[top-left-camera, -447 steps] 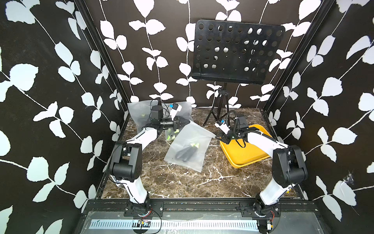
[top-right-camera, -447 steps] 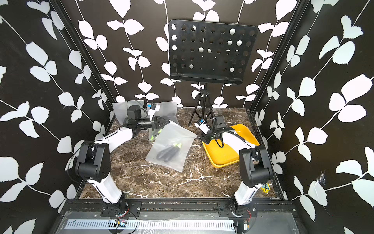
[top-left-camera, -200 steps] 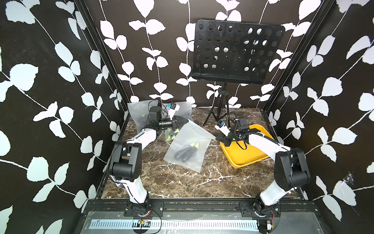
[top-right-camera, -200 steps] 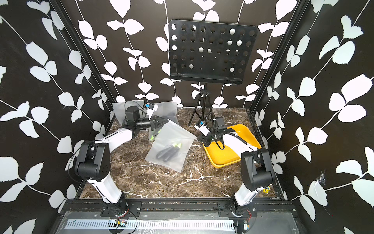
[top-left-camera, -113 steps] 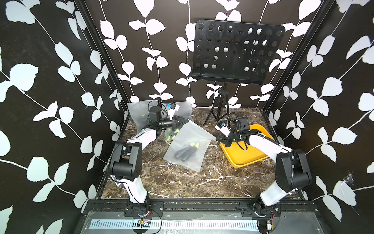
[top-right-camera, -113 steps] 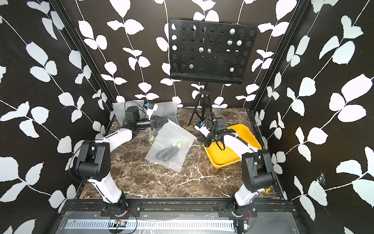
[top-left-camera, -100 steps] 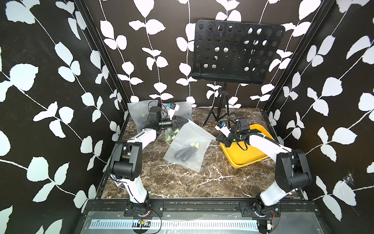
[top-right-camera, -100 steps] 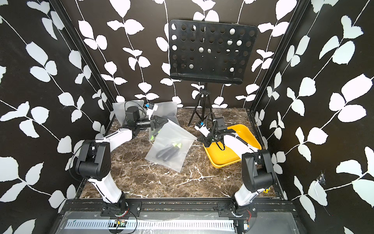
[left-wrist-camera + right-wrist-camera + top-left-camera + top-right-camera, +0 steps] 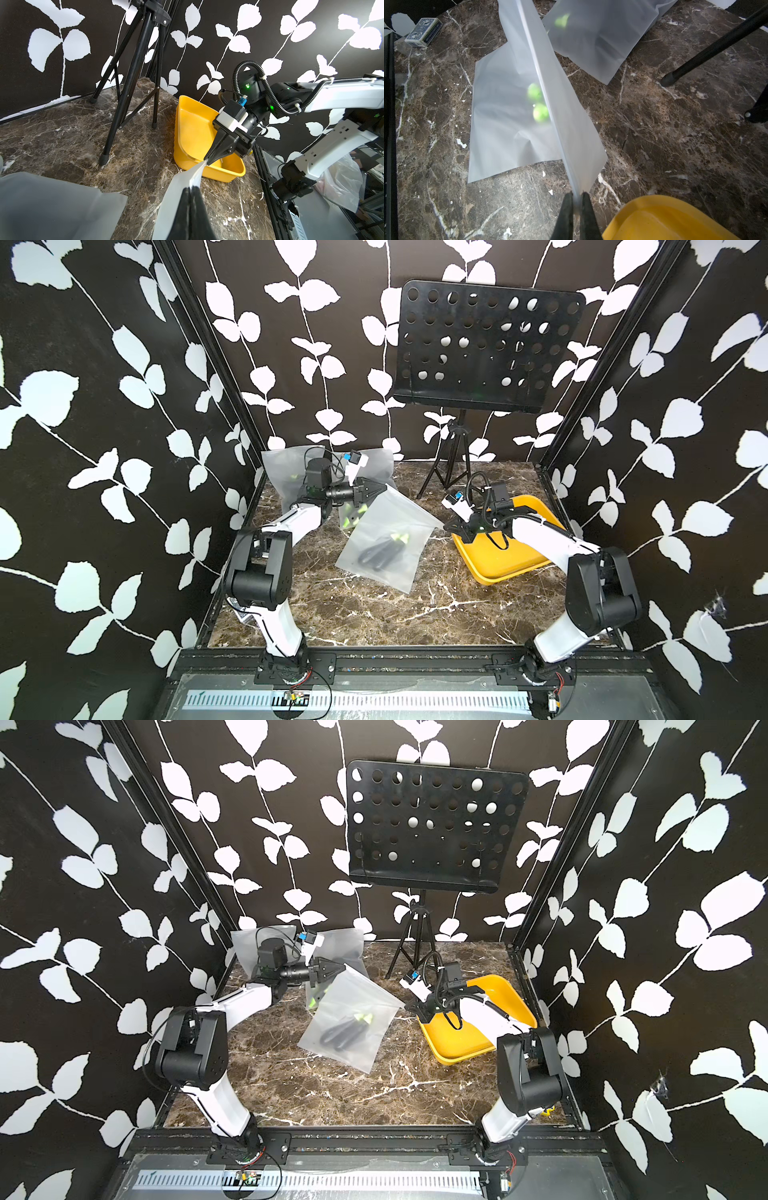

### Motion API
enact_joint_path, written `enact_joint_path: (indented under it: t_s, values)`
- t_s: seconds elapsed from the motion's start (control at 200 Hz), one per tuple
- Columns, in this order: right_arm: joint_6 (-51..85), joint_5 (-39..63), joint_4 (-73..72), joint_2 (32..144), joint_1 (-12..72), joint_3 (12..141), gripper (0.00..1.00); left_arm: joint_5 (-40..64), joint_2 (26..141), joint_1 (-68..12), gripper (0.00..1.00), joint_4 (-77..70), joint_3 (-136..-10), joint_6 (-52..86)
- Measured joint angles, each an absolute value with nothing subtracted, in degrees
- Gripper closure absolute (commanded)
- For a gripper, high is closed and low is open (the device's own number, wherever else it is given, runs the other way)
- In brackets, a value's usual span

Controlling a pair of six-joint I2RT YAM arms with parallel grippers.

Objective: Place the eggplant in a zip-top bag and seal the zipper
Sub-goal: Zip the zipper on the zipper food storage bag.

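I see the left claw pinching one end of the zipper edge of the bag, and the right claw pinching the other. The edge runs taut, claw to claw. The eggplants lie inside, below that line, on the table. I judge both arms equally near.

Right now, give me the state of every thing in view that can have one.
Bag, top edge stretched between both claws; seal cannot be told.
Eggplants, inside the bag.
Left claw, shut on the bag's corner.
Right claw, shut on the opposite corner.
Yellow tray, nothing visible inside.
Second bag, lying flat, something green inside.
Music stand, upright.
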State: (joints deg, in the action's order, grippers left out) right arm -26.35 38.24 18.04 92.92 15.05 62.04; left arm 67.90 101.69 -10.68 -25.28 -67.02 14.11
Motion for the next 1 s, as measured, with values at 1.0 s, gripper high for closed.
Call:
enact_joint_path:
  t_s: [1.0]
  values:
    - [-26.0, 38.2, 17.2, 90.2, 14.5, 60.1, 0.97, 67.9, 102.5, -10.0, 1.00, -27.7, -65.8, 15.6]
